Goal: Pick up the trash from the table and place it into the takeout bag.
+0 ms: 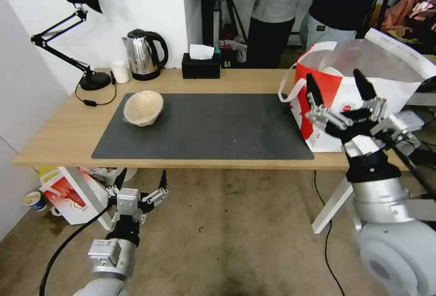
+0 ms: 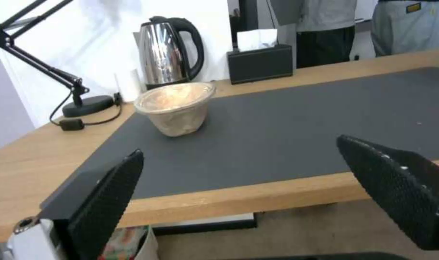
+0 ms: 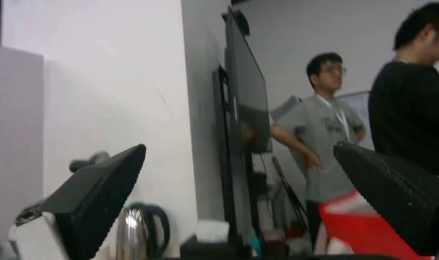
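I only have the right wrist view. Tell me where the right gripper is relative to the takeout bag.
Observer: The right gripper is raised in front of the takeout bag near its open top, fingers spread, holding nothing.
Operator: Report what trash is left on the table.
Observer: One beige fibre bowl sits on the dark mat, near its far left corner.
Operator: Give me the left gripper.
Observer: The left gripper is open, below the table's near edge, on the bowl's side.
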`<state>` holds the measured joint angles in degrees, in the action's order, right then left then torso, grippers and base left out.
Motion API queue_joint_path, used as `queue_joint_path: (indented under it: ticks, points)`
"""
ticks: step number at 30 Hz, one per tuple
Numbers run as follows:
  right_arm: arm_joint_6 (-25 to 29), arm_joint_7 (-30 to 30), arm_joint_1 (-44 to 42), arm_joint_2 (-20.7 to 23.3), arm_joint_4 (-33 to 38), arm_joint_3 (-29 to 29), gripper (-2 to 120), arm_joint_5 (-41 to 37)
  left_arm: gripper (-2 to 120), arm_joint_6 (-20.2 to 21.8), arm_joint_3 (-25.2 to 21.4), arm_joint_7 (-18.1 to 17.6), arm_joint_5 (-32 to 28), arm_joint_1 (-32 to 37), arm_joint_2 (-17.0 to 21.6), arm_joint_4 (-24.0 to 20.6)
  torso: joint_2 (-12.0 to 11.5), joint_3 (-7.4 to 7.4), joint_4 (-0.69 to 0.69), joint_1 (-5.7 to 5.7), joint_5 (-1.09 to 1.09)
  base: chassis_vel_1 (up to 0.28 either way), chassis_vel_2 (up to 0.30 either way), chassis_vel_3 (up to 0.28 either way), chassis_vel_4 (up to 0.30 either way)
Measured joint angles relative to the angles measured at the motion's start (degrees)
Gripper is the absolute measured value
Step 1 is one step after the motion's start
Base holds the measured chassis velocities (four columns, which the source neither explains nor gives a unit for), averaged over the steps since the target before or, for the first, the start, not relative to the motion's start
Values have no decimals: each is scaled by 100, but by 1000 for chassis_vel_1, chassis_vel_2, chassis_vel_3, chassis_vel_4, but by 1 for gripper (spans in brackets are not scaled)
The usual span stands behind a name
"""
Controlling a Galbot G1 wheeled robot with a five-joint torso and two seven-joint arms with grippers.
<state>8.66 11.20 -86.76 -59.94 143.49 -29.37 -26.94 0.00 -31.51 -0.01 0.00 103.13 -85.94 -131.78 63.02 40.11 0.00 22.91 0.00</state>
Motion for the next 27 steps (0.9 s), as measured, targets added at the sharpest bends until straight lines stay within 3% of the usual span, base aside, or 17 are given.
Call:
queue_joint_path:
  ticks: [10,27]
  points:
    - [401,159,-871,-357,-54,189,100,899,100,0,0,0,0,0,0,0,0,0,-1,-1,0,0,0,0,0]
    - [638,469,-1455,-502,-171,328,100,1487,100,0,0,0,0,1,0,0,0,0,-1,-1,0,0,0,0,0]
